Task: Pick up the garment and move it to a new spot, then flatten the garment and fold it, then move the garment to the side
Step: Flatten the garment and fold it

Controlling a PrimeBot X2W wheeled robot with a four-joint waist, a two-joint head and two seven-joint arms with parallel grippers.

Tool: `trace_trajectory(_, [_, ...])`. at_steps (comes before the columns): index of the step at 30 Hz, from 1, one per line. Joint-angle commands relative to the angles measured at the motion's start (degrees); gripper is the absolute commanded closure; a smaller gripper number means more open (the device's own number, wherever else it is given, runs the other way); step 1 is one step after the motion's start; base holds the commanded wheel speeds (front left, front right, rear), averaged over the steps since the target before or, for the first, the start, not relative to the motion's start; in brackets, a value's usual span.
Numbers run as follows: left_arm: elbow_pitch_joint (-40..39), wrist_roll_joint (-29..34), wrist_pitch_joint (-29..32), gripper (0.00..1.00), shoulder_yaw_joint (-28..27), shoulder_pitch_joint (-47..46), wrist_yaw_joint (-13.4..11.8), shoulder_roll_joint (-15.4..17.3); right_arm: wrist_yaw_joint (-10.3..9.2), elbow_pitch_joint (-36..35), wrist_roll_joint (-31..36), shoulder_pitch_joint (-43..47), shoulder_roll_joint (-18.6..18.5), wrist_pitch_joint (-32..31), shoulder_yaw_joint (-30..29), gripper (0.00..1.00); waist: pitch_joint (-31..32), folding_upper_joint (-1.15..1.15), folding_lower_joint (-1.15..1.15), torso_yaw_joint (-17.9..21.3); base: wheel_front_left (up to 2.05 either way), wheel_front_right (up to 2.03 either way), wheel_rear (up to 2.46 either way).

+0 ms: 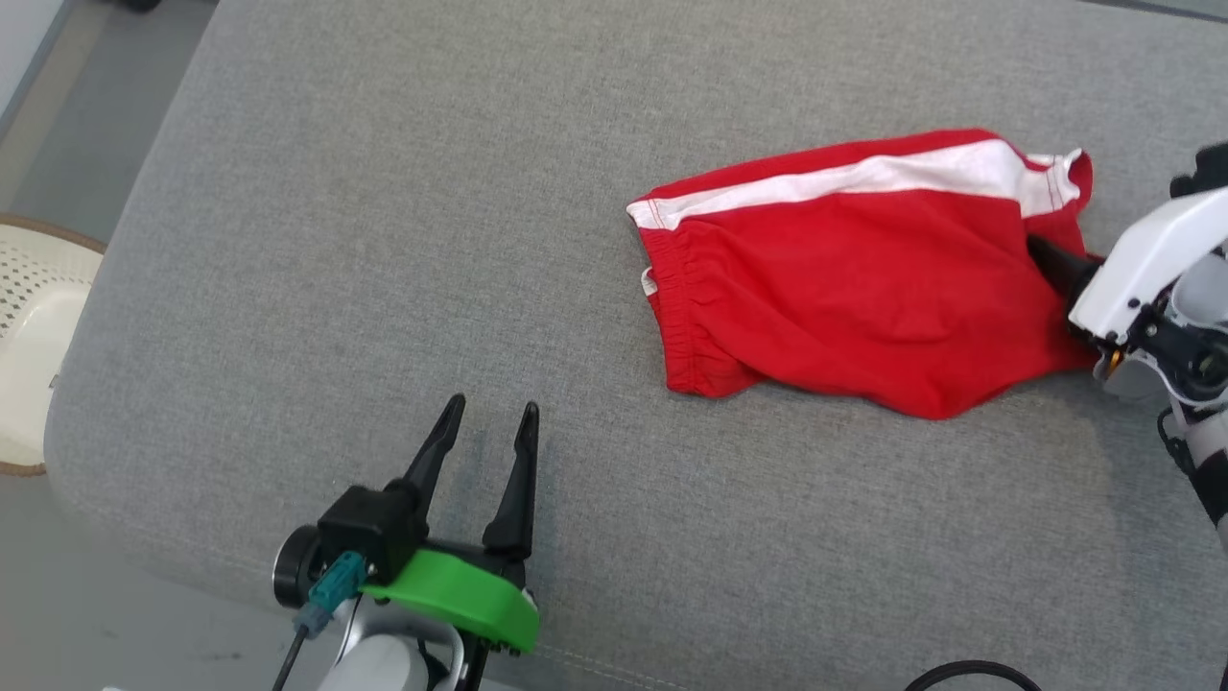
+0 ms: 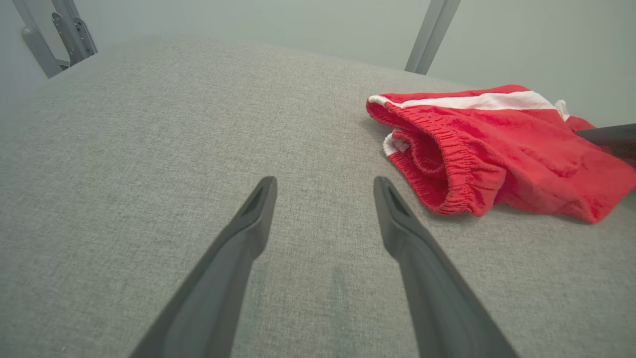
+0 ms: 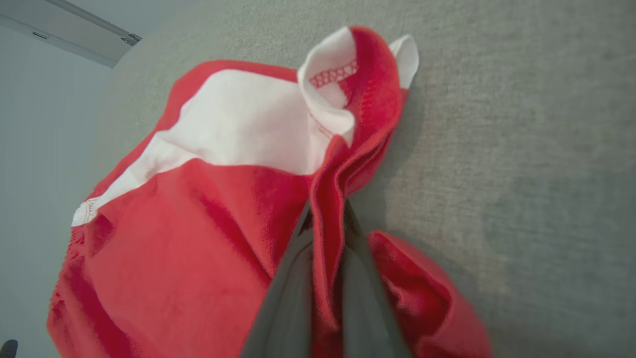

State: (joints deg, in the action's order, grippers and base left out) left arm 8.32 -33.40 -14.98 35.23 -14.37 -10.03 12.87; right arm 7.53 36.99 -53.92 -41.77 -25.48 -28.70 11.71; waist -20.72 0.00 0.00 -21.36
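The garment (image 1: 844, 288) is a pair of red shorts with a white side stripe, lying crumpled on the grey padded surface (image 1: 384, 240) at the right. My right gripper (image 1: 1041, 251) reaches in from the right edge and is shut on the garment's leg hem. In the right wrist view a ridge of red cloth of the garment (image 3: 198, 238) is pinched between its fingers (image 3: 293, 293). My left gripper (image 1: 489, 422) stands open near the front edge, well left of the garment (image 2: 497, 149), with nothing between its fingertips (image 2: 323, 186).
A pale perforated basket (image 1: 29, 317) stands on the floor off the surface's left edge. Metal frame legs (image 2: 430, 35) rise behind the far edge. A black cable (image 1: 969, 672) loops at the bottom right.
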Motion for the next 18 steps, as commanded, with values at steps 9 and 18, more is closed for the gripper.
trace_trajectory(9, [0.4,6.4,-0.2,0.0,-4.4,11.5,3.6,1.1,-0.07,-0.4,-3.9,10.8,-2.2,2.0,-9.8,1.0,13.3,0.0,0.0,8.6,0.0,0.0,0.0])
trace_trajectory(18, [0.7,10.5,-0.2,0.0,-7.6,17.7,6.5,-0.3,-0.04,-3.8,0.3,13.8,-2.8,5.0,-14.9,1.0,14.8,0.0,0.0,8.0,0.0,0.0,0.0])
